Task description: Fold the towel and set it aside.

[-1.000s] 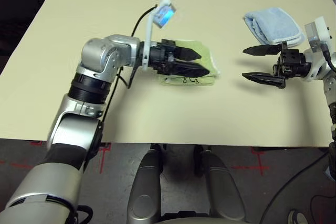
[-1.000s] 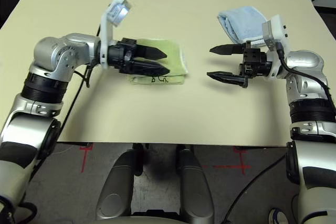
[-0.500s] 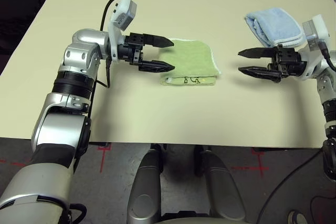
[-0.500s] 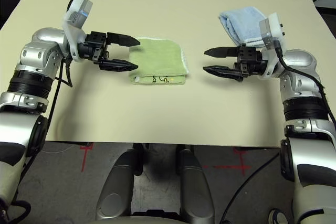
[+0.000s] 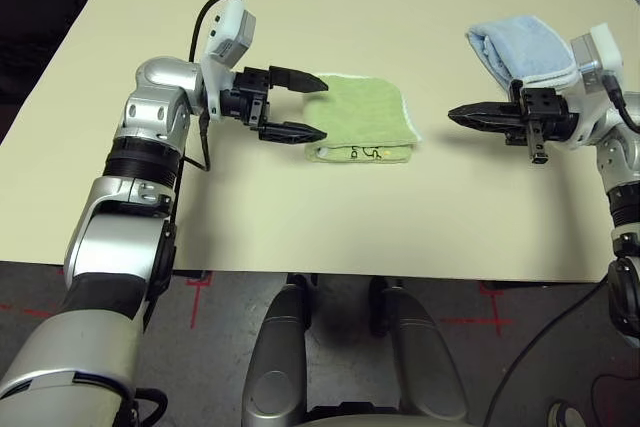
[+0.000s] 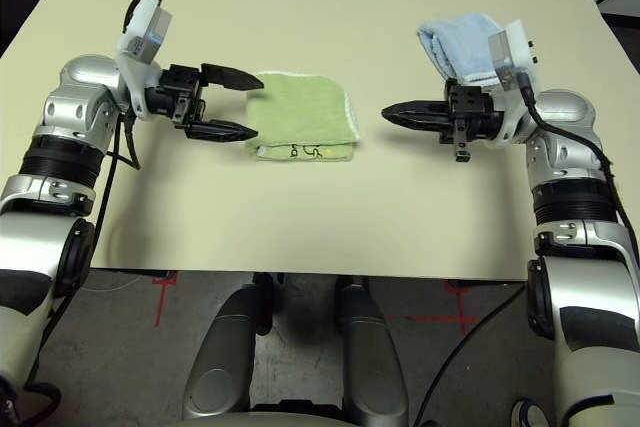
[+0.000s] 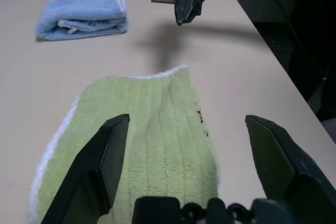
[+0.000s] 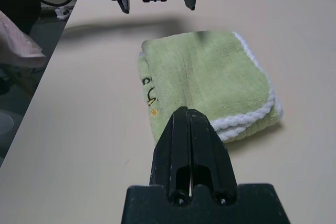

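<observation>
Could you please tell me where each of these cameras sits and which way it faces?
Left eye view: on the head, looking forward and down at the table; silver forearms at both sides, green towel between the left gripper and the right gripper.
Right eye view: the head camera's other eye, same scene.
Left wrist view: on the left wrist, looking along its open fingers over the towel toward the right gripper and the blue towel.
Right wrist view: on the right wrist, looking along its shut fingers at the towel and the left gripper.
All four share the green towel.
</observation>
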You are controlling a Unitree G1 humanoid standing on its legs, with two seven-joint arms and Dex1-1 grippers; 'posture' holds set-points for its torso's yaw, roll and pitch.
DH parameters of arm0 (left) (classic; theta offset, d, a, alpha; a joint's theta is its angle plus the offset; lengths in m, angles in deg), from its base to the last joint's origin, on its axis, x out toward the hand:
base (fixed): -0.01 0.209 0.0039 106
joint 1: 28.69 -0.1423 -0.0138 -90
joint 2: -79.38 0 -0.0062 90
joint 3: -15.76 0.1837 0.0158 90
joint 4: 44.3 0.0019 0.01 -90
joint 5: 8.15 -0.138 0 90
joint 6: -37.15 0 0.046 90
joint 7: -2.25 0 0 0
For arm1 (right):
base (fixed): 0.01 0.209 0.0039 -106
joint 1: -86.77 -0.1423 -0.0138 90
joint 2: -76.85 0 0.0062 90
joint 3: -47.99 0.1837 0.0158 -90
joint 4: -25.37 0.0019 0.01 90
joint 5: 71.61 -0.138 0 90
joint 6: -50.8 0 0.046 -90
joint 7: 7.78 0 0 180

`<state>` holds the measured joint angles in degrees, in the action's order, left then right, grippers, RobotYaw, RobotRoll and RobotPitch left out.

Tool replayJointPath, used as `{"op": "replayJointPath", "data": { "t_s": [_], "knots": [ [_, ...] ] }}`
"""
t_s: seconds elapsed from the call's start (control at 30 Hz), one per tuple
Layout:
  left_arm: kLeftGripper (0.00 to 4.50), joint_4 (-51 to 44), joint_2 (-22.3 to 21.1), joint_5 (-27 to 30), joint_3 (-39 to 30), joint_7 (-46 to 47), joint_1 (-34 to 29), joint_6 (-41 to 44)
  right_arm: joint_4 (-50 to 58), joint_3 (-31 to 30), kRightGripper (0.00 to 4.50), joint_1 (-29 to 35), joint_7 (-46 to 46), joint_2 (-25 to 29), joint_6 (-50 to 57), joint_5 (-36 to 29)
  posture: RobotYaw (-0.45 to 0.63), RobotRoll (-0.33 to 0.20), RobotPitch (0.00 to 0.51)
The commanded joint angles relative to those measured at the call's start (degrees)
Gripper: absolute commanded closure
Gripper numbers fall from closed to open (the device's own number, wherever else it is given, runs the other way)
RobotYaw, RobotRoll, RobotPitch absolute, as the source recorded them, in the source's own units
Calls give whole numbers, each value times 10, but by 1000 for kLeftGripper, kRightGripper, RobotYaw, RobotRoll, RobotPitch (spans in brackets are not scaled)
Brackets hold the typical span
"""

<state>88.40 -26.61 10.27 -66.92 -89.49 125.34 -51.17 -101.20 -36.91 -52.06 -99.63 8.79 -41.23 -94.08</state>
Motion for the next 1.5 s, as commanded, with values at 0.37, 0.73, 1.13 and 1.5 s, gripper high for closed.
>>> {"op": "replayJointPath", "data": {
  "t_s": [0.37, 0.73, 1.13, 1.5],
  "knots": [
    [727, 36, 14, -1, -5, -8, 13, -49, 0, -8, 4500, -2, -1, -9, -4, 9, 105, 0, 280],
    [58, 40, 20, -25, -6, -8, 13, -57, 5, -6, 4500, 3, -2, -10, -1, 9, 107, 0, 280],
    [749, 27, 19, -8, -3, -8, 12, -51, 5, -7, 4500, 2, -2, -11, 0, 10, 103, 0, 276],
    [4463, 35, 27, -11, -10, -8, 15, -52, -1, -9, 4500, -9, 8, -25, 3, 10, 106, 0, 271]
  ]
}}
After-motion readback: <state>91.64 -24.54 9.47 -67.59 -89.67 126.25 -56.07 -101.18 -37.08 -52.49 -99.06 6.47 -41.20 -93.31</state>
